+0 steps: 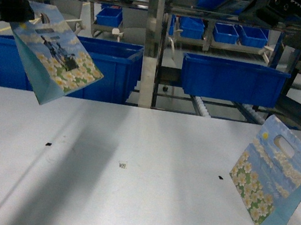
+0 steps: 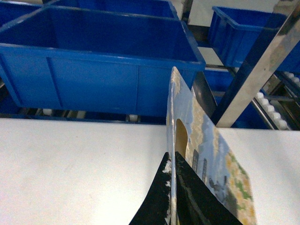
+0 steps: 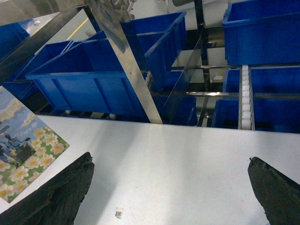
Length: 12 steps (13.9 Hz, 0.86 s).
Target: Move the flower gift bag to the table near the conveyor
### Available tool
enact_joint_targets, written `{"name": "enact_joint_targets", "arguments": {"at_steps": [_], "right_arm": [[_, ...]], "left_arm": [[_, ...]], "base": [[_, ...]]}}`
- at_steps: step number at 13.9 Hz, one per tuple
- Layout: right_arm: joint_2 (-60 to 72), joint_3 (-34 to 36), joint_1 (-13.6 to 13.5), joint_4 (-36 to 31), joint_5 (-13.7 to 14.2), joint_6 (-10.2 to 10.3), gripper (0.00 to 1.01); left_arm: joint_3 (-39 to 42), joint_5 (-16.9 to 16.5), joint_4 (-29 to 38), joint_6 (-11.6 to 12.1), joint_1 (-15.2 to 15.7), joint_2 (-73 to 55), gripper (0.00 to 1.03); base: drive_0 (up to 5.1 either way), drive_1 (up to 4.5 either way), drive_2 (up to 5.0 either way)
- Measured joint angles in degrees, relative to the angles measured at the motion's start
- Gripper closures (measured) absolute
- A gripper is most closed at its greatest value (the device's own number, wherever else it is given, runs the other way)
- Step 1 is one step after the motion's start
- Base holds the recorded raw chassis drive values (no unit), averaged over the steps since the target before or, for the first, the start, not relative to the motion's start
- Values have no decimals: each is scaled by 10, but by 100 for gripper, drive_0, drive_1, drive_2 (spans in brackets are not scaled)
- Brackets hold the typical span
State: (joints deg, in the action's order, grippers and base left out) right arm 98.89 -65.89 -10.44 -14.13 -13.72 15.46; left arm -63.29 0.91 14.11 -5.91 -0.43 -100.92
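A large flat matte white tabletop (image 1: 143, 202) is seen spreading across the foreground, with its far edge set against the steel rack. A flower-printed paper gift bag with a cut-out handle (image 1: 273, 173) is stood upright on it at the right. Three tiny dark marks (one (image 1: 122, 165) near the middle) are scattered across it.

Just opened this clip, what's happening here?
The left gripper is shut on a flower gift bag, holding it by its top edge in the air, tilted, above the far left part of the white table, in front of the blue bins on the conveyor. A second flower bag already stands on the table at the right. The right gripper is open and empty above the table.
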Motion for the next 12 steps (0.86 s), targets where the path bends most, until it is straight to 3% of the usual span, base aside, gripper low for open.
{"name": "enact_joint_targets", "arguments": {"at_steps": [7,12], "right_arm": [[0,0,0,0,0,0,3],[0,0,0,0,0,0,3]], "left_arm": [[0,21,6,-3,-5,-52,101],[32,27,37,-1,14,-82,101]], "base": [[0,0,0],[0,0,0]]}}
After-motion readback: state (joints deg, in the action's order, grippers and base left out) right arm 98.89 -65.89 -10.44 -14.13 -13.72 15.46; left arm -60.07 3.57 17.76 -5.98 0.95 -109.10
